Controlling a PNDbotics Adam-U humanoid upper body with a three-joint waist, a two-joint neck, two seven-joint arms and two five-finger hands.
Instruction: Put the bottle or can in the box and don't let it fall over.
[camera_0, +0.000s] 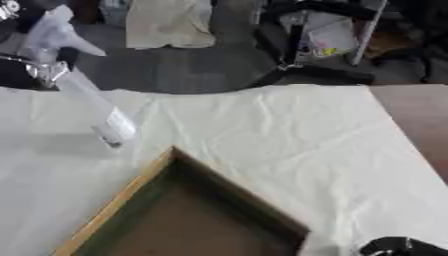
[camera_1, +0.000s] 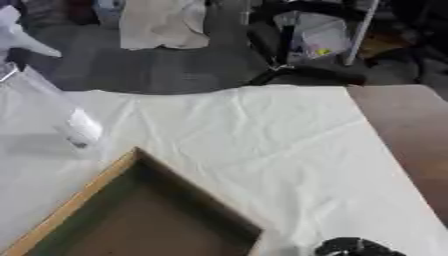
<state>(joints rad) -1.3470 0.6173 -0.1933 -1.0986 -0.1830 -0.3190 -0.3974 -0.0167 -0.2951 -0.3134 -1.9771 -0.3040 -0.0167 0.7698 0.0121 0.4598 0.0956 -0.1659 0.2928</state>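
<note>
At the near edge, at about 5 o'clock, only a small black part of the right hand (camera_0: 398, 247) shows, and I cannot tell if its fingers are straight or curled. Next to it, from 6 to 8 o'clock, lies the box (camera_0: 109, 212), a wooden tray with a light rim and a dark inside; nothing stands in the part that is visible, so I judge the task is not finished: the bottle is lifted but not yet placed. The white cloth (camera_0: 289, 135) covers the table around the box. Farther away, at about 10 o'clock, the bottle (camera_0: 92, 107) hangs above the cloth, well apart from the box corner. It is clear plastic, long and thin, with a white label near its lower end, and it is tilted, the lower end pointing toward the box. At 11 o'clock the left hand (camera_0: 44, 35) is closed around the upper end of the bottle. What remains, in my judgement, is to bring the bottle over the box, make it upright and set it down.
</note>
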